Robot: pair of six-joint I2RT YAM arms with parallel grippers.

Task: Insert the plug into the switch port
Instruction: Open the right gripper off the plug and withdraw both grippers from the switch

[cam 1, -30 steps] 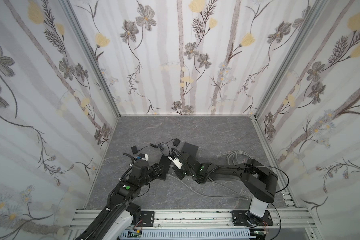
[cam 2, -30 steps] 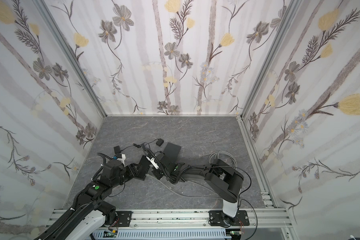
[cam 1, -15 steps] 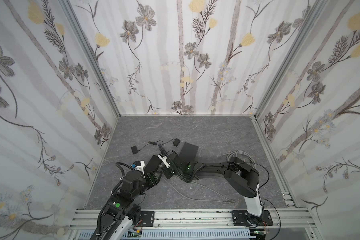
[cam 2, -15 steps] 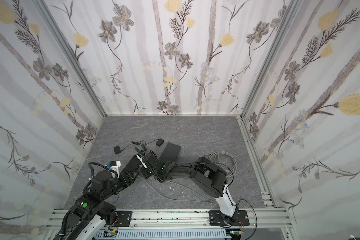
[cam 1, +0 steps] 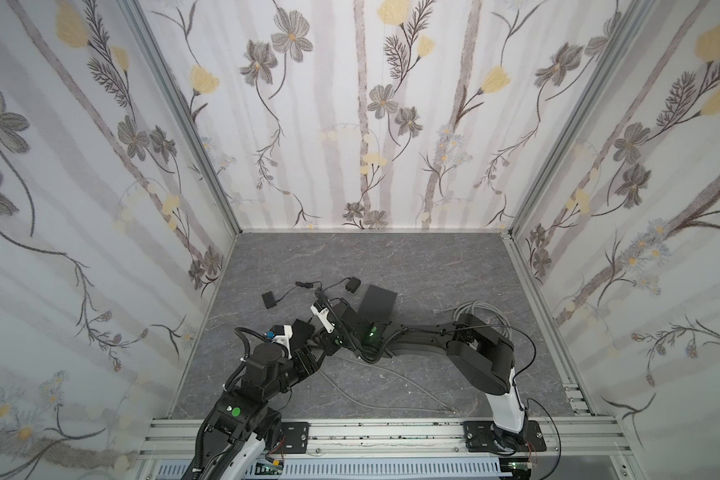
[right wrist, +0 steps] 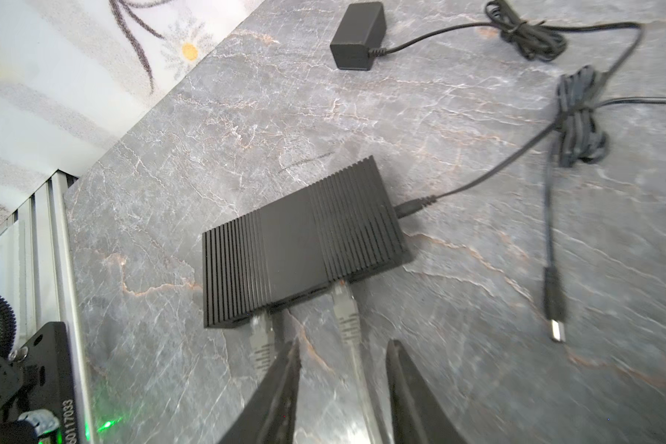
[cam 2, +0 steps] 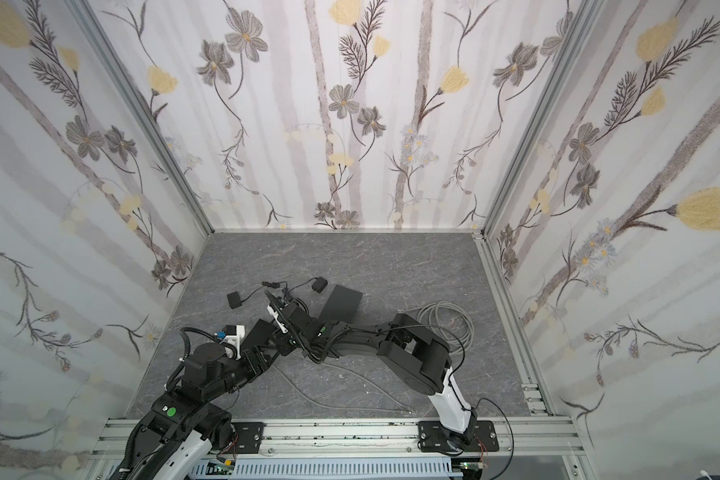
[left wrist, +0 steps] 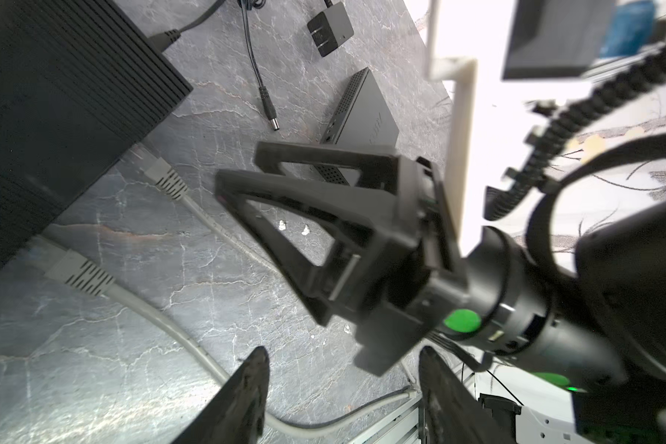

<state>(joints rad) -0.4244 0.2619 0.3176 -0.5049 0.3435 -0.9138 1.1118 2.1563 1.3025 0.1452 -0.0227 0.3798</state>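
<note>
Grey marbled stone pattern covered the table point(cam 1: 391, 257), which was boxed in by walls point(cam 1: 362, 104) papered with grey and yellow flowers. Two black robot arms reached in from the near rail, the left arm point(cam 1: 267, 365) and the right arm point(cam 1: 474, 357) meeting left of centre in both top views. A coil of grey cable point(cam 2: 468, 328) lay on the table beside the right arm. A flat black box point(cam 1: 378, 298) lay just past the arms.

A ribbed black switch point(right wrist: 304, 246) lay flat on the table in front of the right arm's wrist camera. A thin black cord ran from a small black adapter point(right wrist: 358, 36) to a jack on one short side of the switch. Another black cord ended loose on the table in a metal-tipped connector point(right wrist: 553, 307).

Two grey cables met the switch's long front edge. The plug point(right wrist: 345, 307) sat in a port near one end of that edge, its cable trailing back between the fingers of the right pincer point(right wrist: 343, 346). That pincer was open, a finger on either side of the cable and not clamping it. A second plug point(right wrist: 260, 334) sat at a port near the other end. The left pincer point(left wrist: 341, 355) hovered close by, open and empty, its fingers well apart above the table.
</note>
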